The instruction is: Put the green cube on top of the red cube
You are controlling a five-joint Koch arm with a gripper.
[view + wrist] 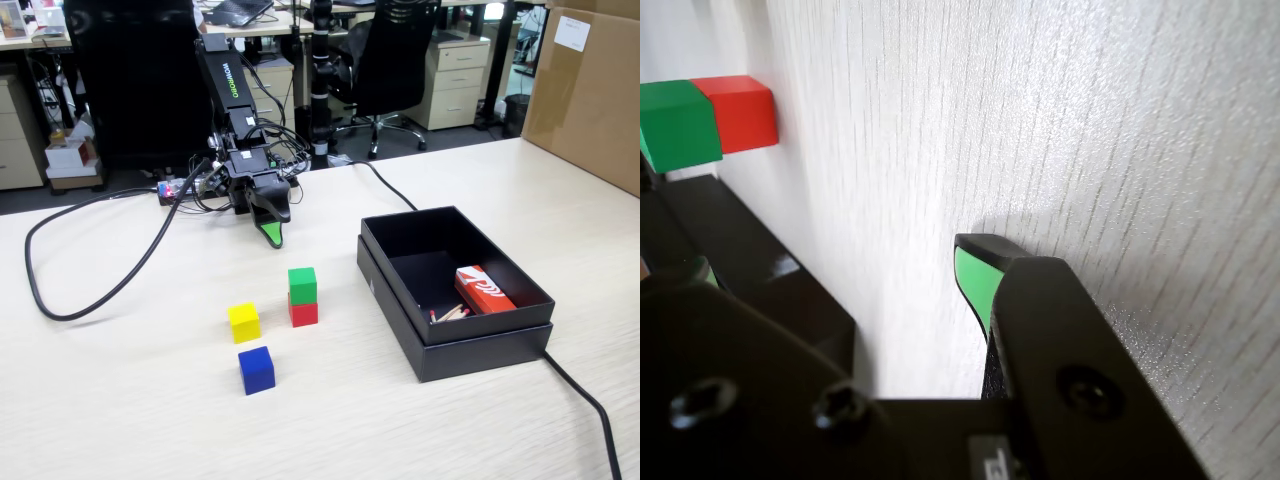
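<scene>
The green cube (302, 284) sits squarely on top of the red cube (303, 313) in the middle of the table. In the wrist view the green cube (675, 124) and the red cube (740, 112) show at the upper left, touching. My gripper (270, 229) hangs behind the stack, near the arm's base and apart from the cubes, its tip pointing down at the table. In the wrist view the gripper (840, 268) is open: bare table shows between the green-padded finger (975, 275) and the dark jaw on the left. Nothing is held.
A yellow cube (243, 322) and a blue cube (256, 369) lie left of and in front of the stack. An open black box (455, 335) on the right holds a red-and-white packet (483, 290). A black cable (90, 300) loops at the left.
</scene>
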